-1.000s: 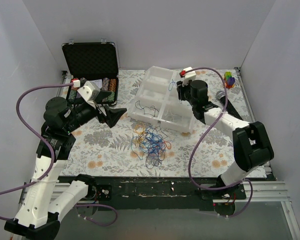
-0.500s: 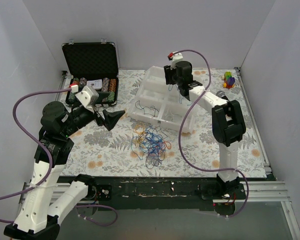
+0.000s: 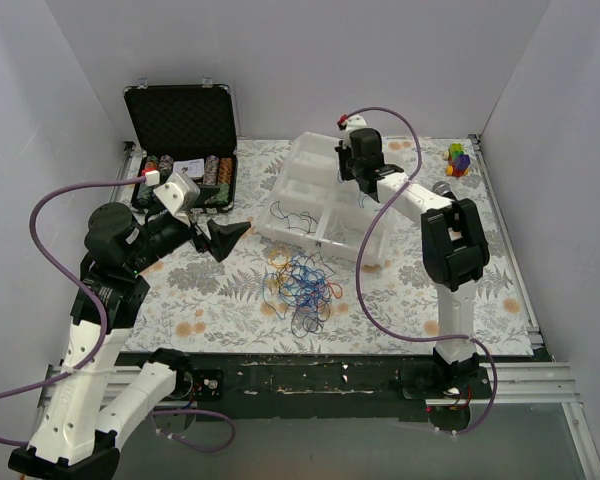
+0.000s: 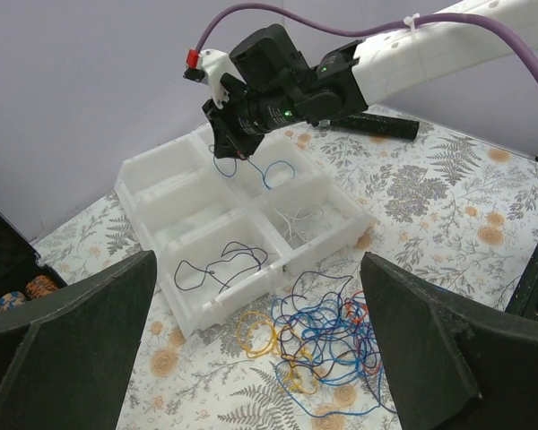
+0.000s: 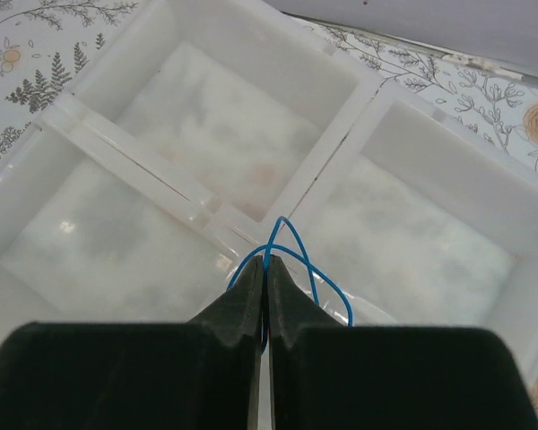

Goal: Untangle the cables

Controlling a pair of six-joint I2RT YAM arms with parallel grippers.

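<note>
The cables (image 3: 302, 285) lie as a tangle of blue, orange, yellow and dark loops on the floral tabletop, in front of a white compartment tray (image 3: 315, 150). In the left wrist view the cables (image 4: 341, 331) sit between my left fingers. My left gripper (image 3: 230, 238) hovers open to the left of them, holding nothing. My right gripper (image 5: 266, 267) is shut on a blue cable (image 5: 327, 285) above a tray divider (image 5: 206, 206) at the tray's far end. From the left wrist camera the right gripper (image 4: 231, 148) shows with the blue cable (image 4: 222, 166) dangling below it.
One near tray compartment holds a dark cable (image 4: 220, 264), another a white one (image 4: 300, 219). An open black case (image 3: 180, 120) with poker chips stands at the back left. A colourful toy (image 3: 460, 158) sits at the back right. Grey walls enclose the table.
My right arm has swung left and back from the tray's right side to above its far compartments, and its jaws have closed on the blue cable. The left arm has barely shifted.
</note>
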